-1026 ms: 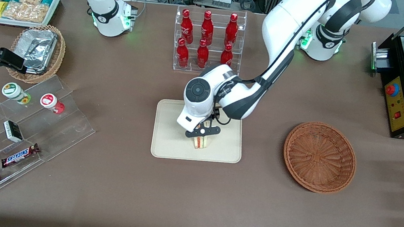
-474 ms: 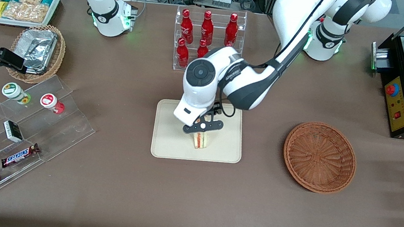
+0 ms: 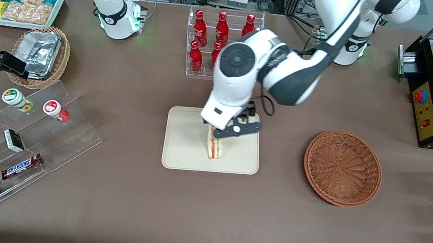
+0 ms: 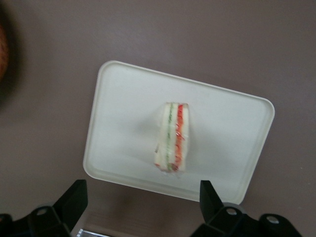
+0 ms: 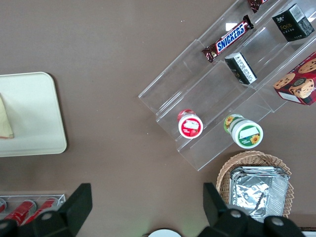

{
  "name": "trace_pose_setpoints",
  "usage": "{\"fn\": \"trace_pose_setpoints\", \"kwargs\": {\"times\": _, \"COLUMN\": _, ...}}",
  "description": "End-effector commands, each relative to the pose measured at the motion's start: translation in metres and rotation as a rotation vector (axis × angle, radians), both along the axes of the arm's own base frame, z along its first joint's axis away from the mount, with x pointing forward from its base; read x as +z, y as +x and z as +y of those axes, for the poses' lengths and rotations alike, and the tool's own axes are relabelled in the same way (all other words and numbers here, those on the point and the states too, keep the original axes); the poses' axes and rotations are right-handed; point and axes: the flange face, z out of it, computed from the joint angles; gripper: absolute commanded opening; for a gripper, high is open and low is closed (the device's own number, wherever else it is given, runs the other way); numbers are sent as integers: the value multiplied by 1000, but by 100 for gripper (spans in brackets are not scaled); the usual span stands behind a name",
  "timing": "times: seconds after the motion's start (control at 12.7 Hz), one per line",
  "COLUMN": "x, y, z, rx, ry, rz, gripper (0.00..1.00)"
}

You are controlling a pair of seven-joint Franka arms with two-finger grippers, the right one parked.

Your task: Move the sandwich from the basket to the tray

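Above brown tabletop (image 3: 186, 211), open pincer (image 4: 140, 210).

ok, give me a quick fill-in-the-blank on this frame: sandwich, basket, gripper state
1. The sandwich rests on the ____.
2. The basket holds ____.
3. The gripper hangs above the tray with its fingers ____.
4. The gripper grasps ____.

Missing words: tray; nothing; open; nothing
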Motion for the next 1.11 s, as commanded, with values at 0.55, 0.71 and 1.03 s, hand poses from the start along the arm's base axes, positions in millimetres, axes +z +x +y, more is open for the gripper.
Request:
{"fn": "trace_pose_setpoints", "kwargs": {"times": 0.55, "x": 53, "y": 30, "z": 184, "rx": -152, "ry": -14, "rz": 82, "gripper": 100}}
{"fn": "trace_pose_setpoints", "kwargs": {"times": 0.71, "x": 65, "y": 38, "z": 227, "rx": -194, "ry": -19, "rz": 108, "gripper": 100}}
{"fn": "trace_pose_setpoints", "kwargs": {"times": 1.03, "x": 81, "y": 41, "z": 299, "rx": -223, "ry": -53, "rz": 122, "gripper": 100}}
